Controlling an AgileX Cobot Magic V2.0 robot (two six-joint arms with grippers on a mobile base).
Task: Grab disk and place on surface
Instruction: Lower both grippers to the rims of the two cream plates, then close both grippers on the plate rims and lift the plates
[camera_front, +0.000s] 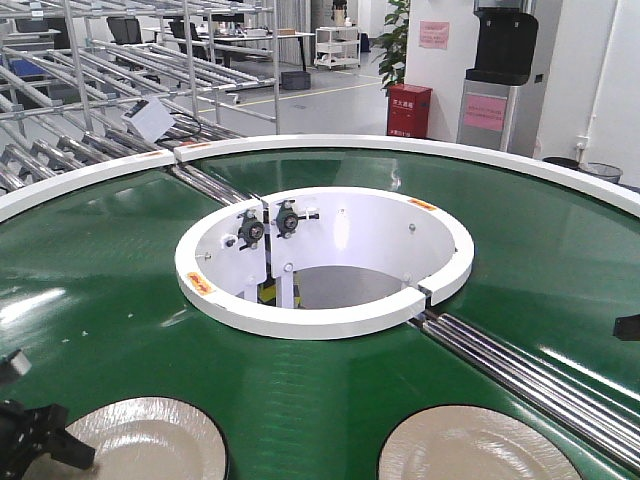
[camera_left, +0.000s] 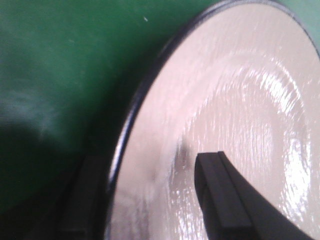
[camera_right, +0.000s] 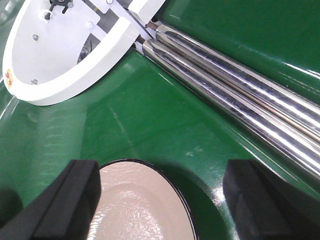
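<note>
Beige, glossy disk (camera_front: 150, 440) sat at lower left of the front view, flat on the green worktop (camera_front: 100, 260). It was on the worktop, which every view showed. Left gripper (camera_left: 150, 167) jaws were parted and straddled its rim, one finger over the face, one outside on the worktop; no clamp yet, as far as I could tell. Second disk (camera_front: 480, 445) at lower right; right gripper (camera_right: 165, 175) jaws wide above its edge, holding nothing.

Risks, my read:
- thin slick rim could slip out on closing
- outer finger could dig into the worktop
- chrome rollers (camera_right: 240, 90) near the right disk could snag it

White centre ring (camera_front: 330, 315) held only bearing blocks; both disks were bare.
</note>
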